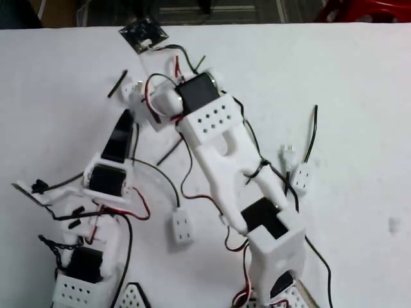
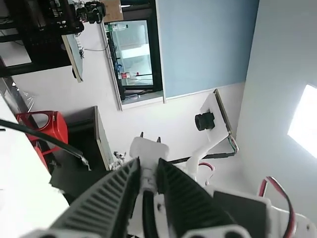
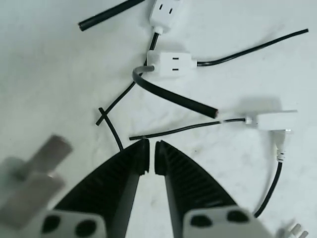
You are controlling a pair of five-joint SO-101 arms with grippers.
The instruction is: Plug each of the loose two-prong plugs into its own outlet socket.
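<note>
Firmly pinched in the left gripper (image 2: 148,168) is a white two-prong plug (image 2: 148,148). The ribbed black fingers (image 2: 116,193) close on its body, and its two prongs stick out past the tips, aimed up into the room rather than at the table. Its black cord runs back between the fingers. Beyond the prongs stand a small camera (image 2: 205,120) on a white bracket, a window (image 2: 136,54) and a red chair (image 2: 42,126).

The right gripper (image 3: 152,148) hangs over the white table (image 3: 49,74), its fingers drawn together to a thin slit with nothing between them. Just past its tips a thin black cord (image 3: 188,128) lies crosswise and leads to a white block (image 3: 270,119) off to one side. Farther out, a thick cord end (image 3: 173,96) curls between the gripper and an outlet socket (image 3: 171,64). That socket's two slots face up and its own cord trails away. A second socket (image 3: 166,10) lies near it, beside a loose black stub (image 3: 109,12).

In the high view, a long white arm link (image 1: 218,160) stretches diagonally across the middle of the table, with red and black wires along it. On one side of it lies a lone socket (image 1: 182,226) on a black cord. On the other side a loose plug (image 1: 287,154), prongs free, lies just beside a far socket (image 1: 302,176); I cannot tell whether the two touch.
</note>
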